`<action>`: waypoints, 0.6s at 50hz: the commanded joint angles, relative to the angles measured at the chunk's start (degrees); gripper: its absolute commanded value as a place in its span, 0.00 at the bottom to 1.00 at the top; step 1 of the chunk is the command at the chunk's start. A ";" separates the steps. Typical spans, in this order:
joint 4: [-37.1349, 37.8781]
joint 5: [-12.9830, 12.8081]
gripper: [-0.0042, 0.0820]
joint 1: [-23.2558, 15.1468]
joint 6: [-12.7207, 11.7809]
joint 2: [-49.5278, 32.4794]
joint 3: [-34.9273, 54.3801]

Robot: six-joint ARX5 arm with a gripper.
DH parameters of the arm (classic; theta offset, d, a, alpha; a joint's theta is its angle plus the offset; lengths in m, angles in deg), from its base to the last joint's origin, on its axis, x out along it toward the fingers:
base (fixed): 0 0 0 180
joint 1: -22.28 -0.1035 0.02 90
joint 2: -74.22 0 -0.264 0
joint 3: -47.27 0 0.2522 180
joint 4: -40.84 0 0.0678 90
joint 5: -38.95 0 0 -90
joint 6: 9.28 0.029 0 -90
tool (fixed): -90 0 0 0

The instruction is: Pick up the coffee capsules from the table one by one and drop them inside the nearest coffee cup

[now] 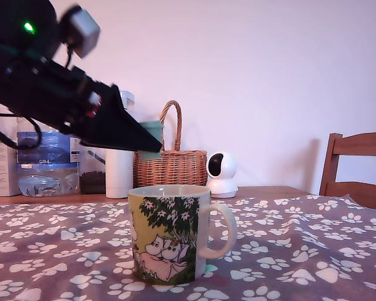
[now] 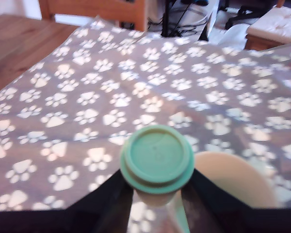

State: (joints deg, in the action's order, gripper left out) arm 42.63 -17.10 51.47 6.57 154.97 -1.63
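Counted: one gripper point(image 1: 151, 143), one coffee cup point(image 1: 169, 235), one coffee capsule point(image 1: 153, 133) plainly seen. Also a sliver of teal point(image 1: 209, 269) at the foot of the cup, on the exterior view's right; too little showing to tell whether a second capsule.

Clamped on the coffee capsule, one black finger point(image 2: 104, 206) at each side of it, in the air above the table point(image 2: 19, 43) and its paw-print cloth point(image 1: 288, 232). In the exterior view, hangs over the cup's rim, toward that view's left part of the mouth, with clear air between capsule and rim. In the wrist view, sits just beside the pale curve of the cup's rim point(image 2: 235, 179), not touching.

Shows its round flanged face full to the wrist camera, so lies with its axis roughly along the fingers, which slope down toward the exterior view's right. Squat in shape; no marked long side.

Cup upright on the cloth, mouth up, loop handle toward the exterior view's right, tree and white figures facing the exterior camera.

Behind, along the far edge of the table: one wicker basket point(image 1: 170, 164), one white bottle point(image 1: 119, 170), one small white camera point(image 1: 221, 173), one pack of water bottles point(image 1: 47, 164). One wooden chair point(image 1: 357, 164) at the exterior view's right.
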 commanded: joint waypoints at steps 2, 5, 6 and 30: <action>-0.02 -0.07 0.21 0.74 -1.14 -1.79 2.64; -1.20 -0.28 0.21 1.25 -1.16 -3.02 3.50; -1.53 -0.42 0.21 1.38 -1.16 -3.41 3.74; -8.70 -1.88 0.21 3.72 -0.96 -6.32 5.18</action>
State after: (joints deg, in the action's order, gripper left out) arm 33.58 -18.78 54.93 5.83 149.24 2.28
